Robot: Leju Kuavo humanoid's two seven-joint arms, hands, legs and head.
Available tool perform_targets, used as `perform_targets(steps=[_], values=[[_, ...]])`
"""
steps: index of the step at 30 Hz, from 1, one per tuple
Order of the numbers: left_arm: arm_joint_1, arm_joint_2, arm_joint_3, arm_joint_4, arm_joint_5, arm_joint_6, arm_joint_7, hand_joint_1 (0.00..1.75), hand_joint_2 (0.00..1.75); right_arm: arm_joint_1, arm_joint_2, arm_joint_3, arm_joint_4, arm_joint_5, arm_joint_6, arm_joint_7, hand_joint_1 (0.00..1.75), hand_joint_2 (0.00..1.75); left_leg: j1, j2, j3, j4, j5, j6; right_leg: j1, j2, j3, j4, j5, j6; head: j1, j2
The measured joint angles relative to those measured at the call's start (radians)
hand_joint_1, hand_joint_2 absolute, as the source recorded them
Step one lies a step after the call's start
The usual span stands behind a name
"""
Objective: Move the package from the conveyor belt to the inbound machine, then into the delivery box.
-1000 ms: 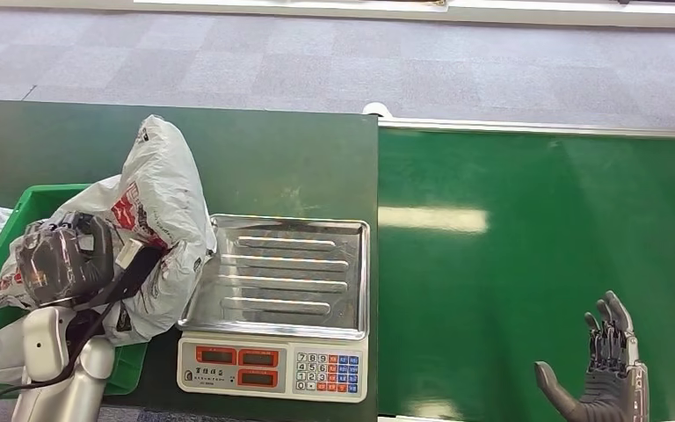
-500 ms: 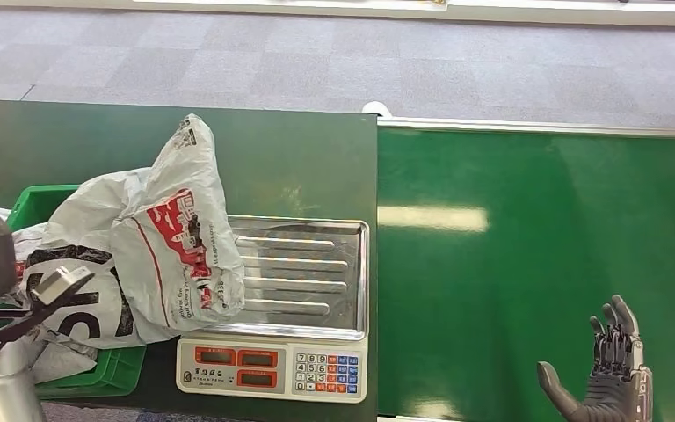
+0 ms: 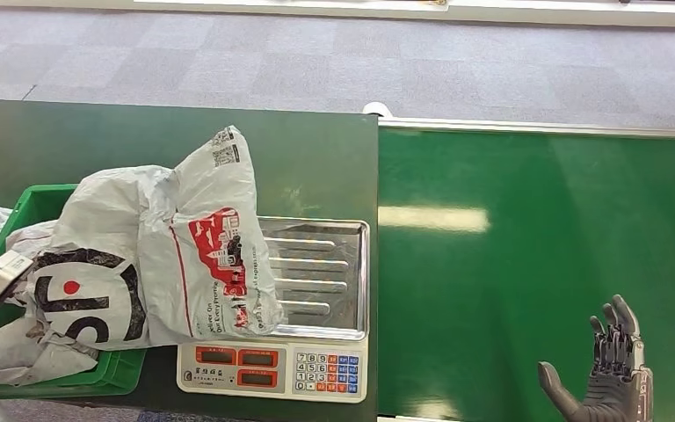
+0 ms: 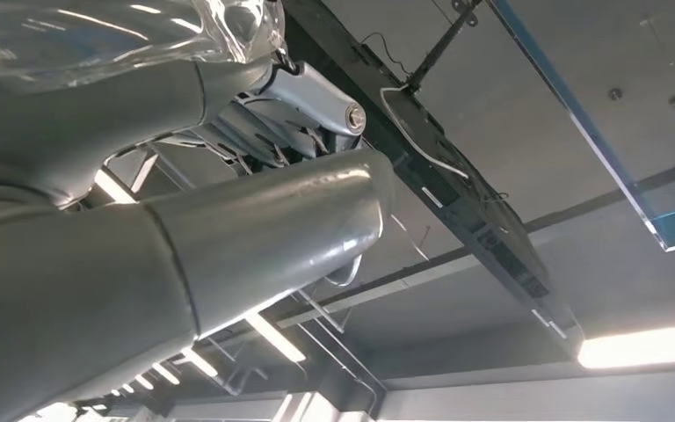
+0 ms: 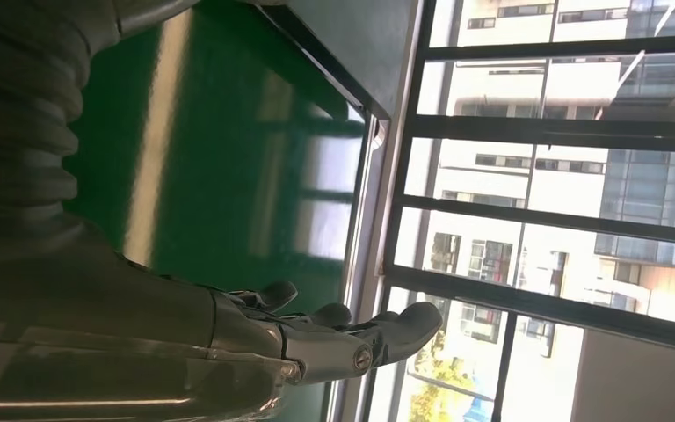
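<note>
Half the scale tray point(image 3: 321, 264) hides under the package point(image 3: 202, 255).

My right hand point(image 3: 605, 380): dark grey fingers, thick grey thumb, ribbed grey wrist cover. My left hand point(image 4: 185, 237): smooth grey shell, silver pivot screw.

One package point(image 3: 167, 255) lies at nine o'clock, half in the one green box point(image 3: 105, 369). One scale point(image 3: 316, 290) and one conveyor belt point(image 3: 536, 264) sit alongside.

Package point(image 3: 176, 255) lying across green bin point(image 3: 35, 204) and scale tray point(image 3: 334, 272); right hand point(image 3: 605, 380) spread above belt point(image 3: 536, 264).
</note>
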State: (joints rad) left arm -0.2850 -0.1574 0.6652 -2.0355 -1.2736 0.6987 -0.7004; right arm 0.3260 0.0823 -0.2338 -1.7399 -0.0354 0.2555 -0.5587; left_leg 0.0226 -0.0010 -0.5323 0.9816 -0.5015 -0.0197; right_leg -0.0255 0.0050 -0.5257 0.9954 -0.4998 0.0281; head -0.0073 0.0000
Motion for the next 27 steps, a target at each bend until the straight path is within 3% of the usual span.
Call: perform_targets(steps=[2,3,8,11,13,15,18,22,27], values=[[0.001,-0.001,0.003,0.003,0.06,0.0,0.0,0.1,0.0,0.0,0.0,0.0,0.0,0.001,0.003,0.001,0.0,1.75,0.0,0.0,0.0,0.0,0.0,0.0,0.0,0.0,0.0,0.0,0.0,0.0,0.0,0.0],[0.003,-0.001,0.0,0.007,0.106,0.0,0.0,0.0,0.0,0.0,0.0,0.0,0.0,0.001,0.005,0.001,0.0,1.75,0.0,0.0,0.0,0.0,0.0,0.0,0.0,0.0,0.0,0.0,0.0,0.0,0.0,0.0],[0.067,0.005,-0.092,0.077,0.417,-0.003,0.0,0.0,0.0,-0.001,0.0,0.0,0.0,0.001,0.008,0.0,0.0,1.75,0.0,0.0,0.0,0.0,0.0,0.0,0.0,0.0,0.0,0.0,0.0,0.0,0.0,0.0],[0.137,0.058,-0.261,0.135,0.718,-0.019,0.0,0.0,0.0,-0.006,-0.001,0.0,0.001,-0.002,0.015,0.001,0.0,1.75,0.0,0.0,0.0,0.0,0.0,0.0,0.0,0.0,-0.002,0.0,0.0,0.0,0.0,0.0],[0.171,0.113,-0.412,0.176,0.824,-0.07,0.008,0.0,0.0,-0.015,-0.004,0.0,0.003,-0.004,0.019,0.001,0.0,1.75,0.0,-0.002,0.0,0.0,0.0,0.0,0.0,-0.001,-0.001,0.0,0.0,0.0,0.0,0.0],[0.19,0.152,-0.55,0.23,0.743,-0.174,0.051,0.0,0.0,-0.027,-0.01,0.001,0.009,-0.006,0.024,0.0,0.0,1.75,0.0,-0.003,0.001,0.0,0.0,0.0,0.0,-0.002,0.0,0.0,0.0,0.0,0.0,0.0],[0.208,0.188,-0.698,0.326,0.45,-0.357,0.164,0.0,0.0,-0.042,-0.029,0.006,0.023,-0.01,0.032,-0.005,0.0,1.75,-0.001,-0.001,0.001,0.0,0.0,0.0,-0.001,-0.001,0.001,0.0,0.001,0.0,0.0,0.0],[0.225,0.226,-0.822,0.441,0.299,-0.449,0.222,0.0,1.75,-0.055,-0.056,0.014,0.047,-0.015,0.035,-0.01,0.0,1.75,-0.001,0.002,0.0,0.0,0.0,0.0,-0.001,0.002,-0.001,0.0,0.002,0.0,0.0,0.0],[0.235,0.256,-0.882,0.511,0.275,-0.532,0.247,0.0,1.75,-0.067,-0.077,0.022,0.068,-0.018,0.035,-0.011,0.0,1.75,0.0,0.001,-0.001,0.0,0.0,0.0,0.0,0.002,-0.001,0.0,0.001,0.0,0.0,0.0]])
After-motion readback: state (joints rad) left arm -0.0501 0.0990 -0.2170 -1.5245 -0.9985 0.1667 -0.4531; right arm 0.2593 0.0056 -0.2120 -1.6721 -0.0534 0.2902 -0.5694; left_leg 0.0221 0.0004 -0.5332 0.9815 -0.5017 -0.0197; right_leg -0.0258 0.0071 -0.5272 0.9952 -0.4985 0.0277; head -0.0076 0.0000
